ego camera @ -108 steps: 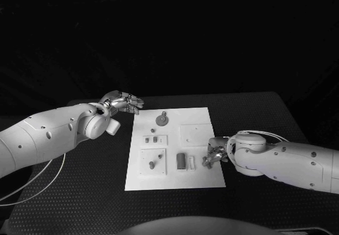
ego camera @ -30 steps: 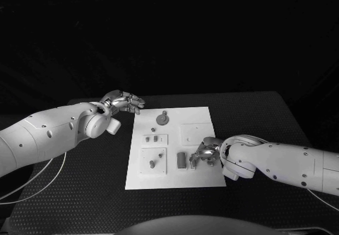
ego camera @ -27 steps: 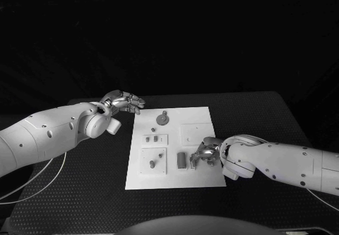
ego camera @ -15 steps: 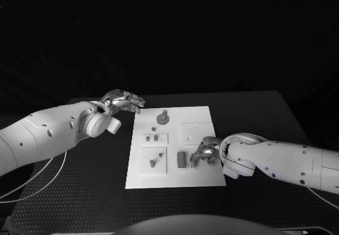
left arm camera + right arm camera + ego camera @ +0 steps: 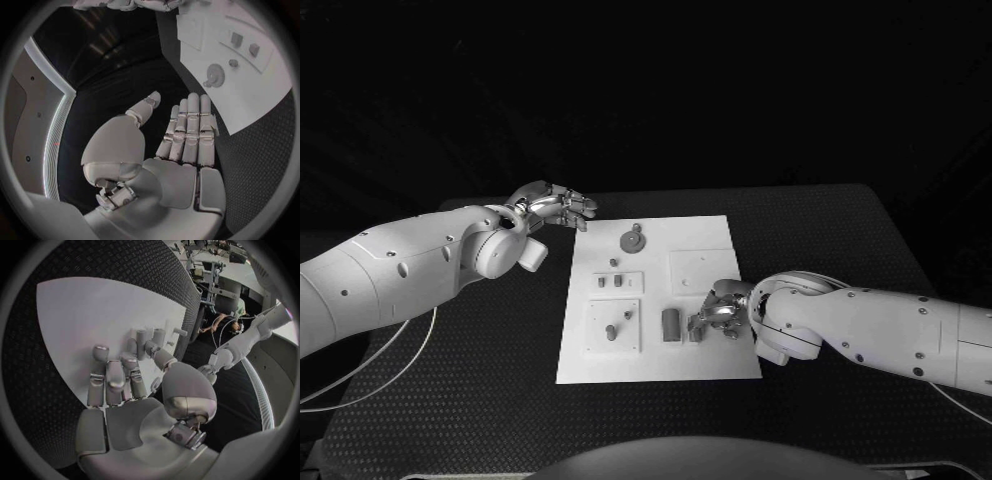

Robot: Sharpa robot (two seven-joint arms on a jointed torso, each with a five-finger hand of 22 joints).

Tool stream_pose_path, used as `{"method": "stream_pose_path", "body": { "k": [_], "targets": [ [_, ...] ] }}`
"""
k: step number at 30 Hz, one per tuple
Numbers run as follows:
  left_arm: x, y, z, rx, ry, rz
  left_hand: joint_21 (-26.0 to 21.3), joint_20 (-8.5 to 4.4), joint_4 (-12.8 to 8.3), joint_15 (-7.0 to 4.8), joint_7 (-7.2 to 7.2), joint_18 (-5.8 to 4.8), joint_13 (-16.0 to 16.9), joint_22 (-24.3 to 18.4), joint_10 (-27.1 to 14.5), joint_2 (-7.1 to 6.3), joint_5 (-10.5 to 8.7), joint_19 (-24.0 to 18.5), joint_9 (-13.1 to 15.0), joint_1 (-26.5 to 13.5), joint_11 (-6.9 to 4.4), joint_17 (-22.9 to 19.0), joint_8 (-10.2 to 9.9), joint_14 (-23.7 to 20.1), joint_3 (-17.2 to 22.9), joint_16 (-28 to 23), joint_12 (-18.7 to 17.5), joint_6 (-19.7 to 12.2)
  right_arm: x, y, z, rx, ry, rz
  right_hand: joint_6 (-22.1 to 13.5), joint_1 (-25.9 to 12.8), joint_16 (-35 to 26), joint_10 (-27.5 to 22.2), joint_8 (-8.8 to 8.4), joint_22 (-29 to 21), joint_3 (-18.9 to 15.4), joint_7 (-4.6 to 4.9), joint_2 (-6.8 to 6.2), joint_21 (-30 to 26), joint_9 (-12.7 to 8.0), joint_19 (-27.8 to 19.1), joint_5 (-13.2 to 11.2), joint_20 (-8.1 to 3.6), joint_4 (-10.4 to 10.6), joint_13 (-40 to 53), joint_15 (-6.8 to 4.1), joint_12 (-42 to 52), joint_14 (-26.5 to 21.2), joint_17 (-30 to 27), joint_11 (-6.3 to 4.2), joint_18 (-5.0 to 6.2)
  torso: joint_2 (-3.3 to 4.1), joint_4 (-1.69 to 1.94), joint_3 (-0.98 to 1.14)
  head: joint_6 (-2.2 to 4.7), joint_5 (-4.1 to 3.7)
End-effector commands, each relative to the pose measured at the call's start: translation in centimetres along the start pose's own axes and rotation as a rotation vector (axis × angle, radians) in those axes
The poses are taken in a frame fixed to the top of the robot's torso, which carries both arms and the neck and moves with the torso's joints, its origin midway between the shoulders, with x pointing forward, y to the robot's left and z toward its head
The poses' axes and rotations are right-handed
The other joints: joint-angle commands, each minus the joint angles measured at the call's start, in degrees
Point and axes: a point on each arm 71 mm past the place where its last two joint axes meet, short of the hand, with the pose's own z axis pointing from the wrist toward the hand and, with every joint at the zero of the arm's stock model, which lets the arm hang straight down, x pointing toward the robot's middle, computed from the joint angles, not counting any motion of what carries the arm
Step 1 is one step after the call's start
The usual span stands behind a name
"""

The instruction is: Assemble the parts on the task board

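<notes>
Our right hand (image 5: 720, 312) hovers over the flat white rectangular task board (image 5: 710, 232) on the black tabletop (image 5: 819, 230), fingers curled around a small grey upright part (image 5: 694, 327); we cannot tell whether it is pinched. We should set the part into its white tray and let go. Our left hand (image 5: 557, 208) waits, fingers extended together, holding nothing.
</notes>
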Motion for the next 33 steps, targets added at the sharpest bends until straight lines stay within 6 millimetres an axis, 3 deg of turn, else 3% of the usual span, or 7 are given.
{"method": "stream_pose_path", "body": {
  "k": [1,8,14,19,24,33],
  "targets": [
    [0.22,-0.16,0.05,0.008,0.015,-0.004,-0.24,0.09,0.34,0.35,0.05,0.00,-0.09,0.01,-0.33,0.10,0.06,-0.35,-0.07,-0.61,-0.04,0.07,0.21,0.13,0.13,-0.34,0.14,-0.40,1.23,0.73,0.05,-0.037,0.054,-0.016,-0.08,-0.44,-0.18,0.03,-0.24,0.96,0.23,0.19,0.08,0.00,-0.05,-0.08,0.36,0.28,0.08,-0.09,-0.24,-0.23,-0.55,0.00,-0.10,0.67,0.00,0.00,0.00,0.00,0.01],
    [0.22,-0.16,0.06,0.008,0.016,-0.004,-0.24,0.10,0.36,0.35,0.06,0.00,-0.09,0.01,-0.33,0.10,0.06,-0.36,-0.07,-0.62,-0.04,0.10,0.22,0.13,0.13,-0.36,0.15,-0.41,1.35,0.99,0.11,-0.046,0.060,-0.018,-0.56,-1.49,-0.33,-0.28,-0.57,0.92,0.05,0.40,-0.93,-0.17,-0.19,-0.19,0.30,0.47,0.48,-0.13,-0.14,-0.38,-1.18,-0.69,0.10,0.67,0.00,0.00,-0.01,0.04,0.07],
    [0.23,-0.17,0.07,0.008,0.015,-0.004,-0.24,0.09,0.36,0.35,0.06,0.01,-0.09,0.01,-0.33,0.10,0.06,-0.36,-0.09,-0.61,-0.04,0.12,0.21,0.13,0.13,-0.37,0.14,-0.43,1.41,1.15,0.14,-0.048,0.061,-0.017,-1.26,-3.11,-0.48,-0.69,-1.06,0.82,0.36,0.68,-3.67,-0.49,-0.43,-0.14,0.32,0.55,2.23,-0.16,0.08,-0.50,-1.81,-1.28,0.38,0.67,-0.01,0.00,0.00,-0.04,0.09],
    [0.23,-0.16,0.05,0.008,0.016,-0.004,-0.24,0.09,0.35,0.35,0.07,0.01,-0.09,0.01,-0.34,0.09,0.06,-0.37,-0.10,-0.61,-0.04,0.14,0.20,0.13,0.13,-0.38,0.14,-0.46,1.30,1.13,0.15,-0.048,0.047,-0.012,-1.67,-3.64,-0.52,-0.80,-1.28,0.87,0.83,0.82,-6.81,-0.56,-0.49,0.11,0.29,0.41,3.99,-0.19,0.17,-0.47,-1.92,-1.46,0.50,0.67,-0.01,-0.01,-0.01,-0.05,0.12],
    [0.24,-0.17,0.07,0.008,0.016,-0.004,-0.24,0.09,0.33,0.35,0.07,0.01,-0.09,0.01,-0.34,0.04,0.06,-0.37,-0.11,-0.60,-0.04,0.15,0.20,0.13,0.12,-0.40,0.14,-0.48,1.28,1.18,0.18,-0.052,0.043,-0.009,-2.09,-3.96,-0.58,-0.89,-1.50,0.88,1.06,0.96,-8.16,-0.64,-0.56,0.14,0.26,0.35,5.17,-0.21,0.25,-0.46,-2.13,-1.78,0.62,0.67,-0.01,-0.02,-0.01,-0.05,0.23],
    [0.19,-0.14,0.04,0.007,0.015,-0.004,-0.23,0.10,0.33,0.35,0.08,0.01,-0.09,0.02,-0.34,0.04,0.06,-0.38,-0.12,-0.58,-0.04,0.19,0.21,0.13,0.12,-0.42,0.15,-0.50,1.11,1.17,0.19,-0.059,0.025,0.000,-2.39,-4.10,-0.66,-1.03,-1.63,0.90,1.26,1.08,-9.17,-0.75,-0.58,0.11,0.24,0.33,6.25,-0.22,0.35,-0.45,-2.33,-2.03,0.73,0.67,0.00,-0.02,0.01,-0.04,0.25]
  ]
}}
